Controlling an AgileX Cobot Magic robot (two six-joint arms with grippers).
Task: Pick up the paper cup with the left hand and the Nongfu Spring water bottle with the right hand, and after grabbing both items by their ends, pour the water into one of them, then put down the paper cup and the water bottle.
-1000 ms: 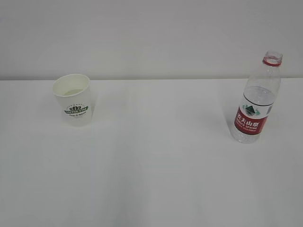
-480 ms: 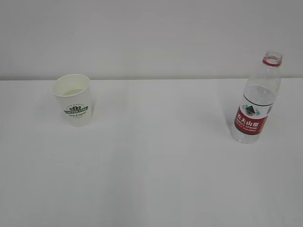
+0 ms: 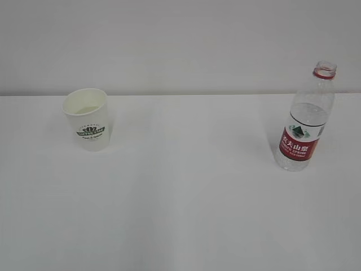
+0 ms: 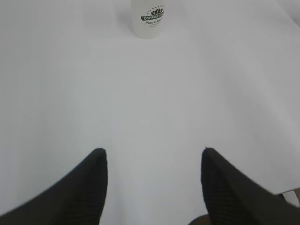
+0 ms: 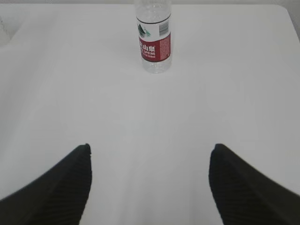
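Observation:
The white paper cup (image 3: 88,119) with its dark green logo stands upright on the left of the table; a pale liquid surface shows inside it. The left wrist view shows the paper cup (image 4: 149,21) far ahead at the top edge. My left gripper (image 4: 152,152) is open and empty, well short of the cup. The Nongfu Spring water bottle (image 3: 306,120) stands upright and capless on the right, with clear water in it to just above the label. In the right wrist view the bottle (image 5: 153,40) is far ahead. My right gripper (image 5: 150,147) is open and empty.
The white table (image 3: 186,192) runs back to a plain pale wall (image 3: 180,45). Neither arm shows in the exterior view. The table's right edge (image 5: 291,18) appears at the top right of the right wrist view.

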